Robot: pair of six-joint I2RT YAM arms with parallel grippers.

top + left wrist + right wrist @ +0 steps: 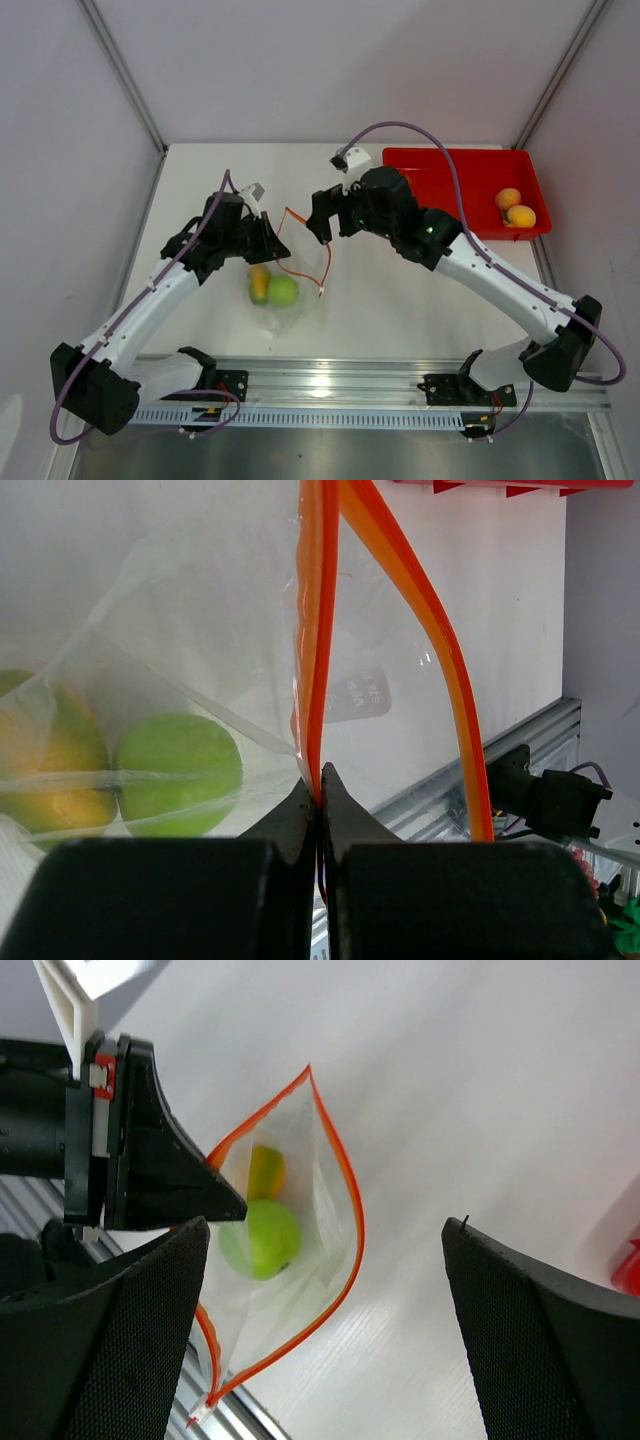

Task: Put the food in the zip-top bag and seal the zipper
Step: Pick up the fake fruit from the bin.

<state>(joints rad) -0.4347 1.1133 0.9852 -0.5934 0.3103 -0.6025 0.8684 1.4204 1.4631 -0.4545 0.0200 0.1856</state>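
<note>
The zip-top bag (pixel 300 262) lies on the counter (pixel 400 300) near the arms' bases, apple (pixel 283 291) and mango (pixel 259 284) inside (half the fruit). The left pincer (pixel 318 780) pinches one lip of the zipper (pixel 320 630), holding the mouth up; so thin a grip may slip and let the mouth collapse. The right pincer (pixel 325 1230) hangs wide and empty over the mouth. Farther off, two peaches (pixel 520 216) sit in the red tray (pixel 440 155); dropped badly, one could catch the floppy rim and roll away.

Just one bit of print here: a small grey patch (pixel 358 693) on the clear zip-top bag (pixel 230 630) carries a few letters, seen through the plastic and too blurred to read. Nothing else is legible.
</note>
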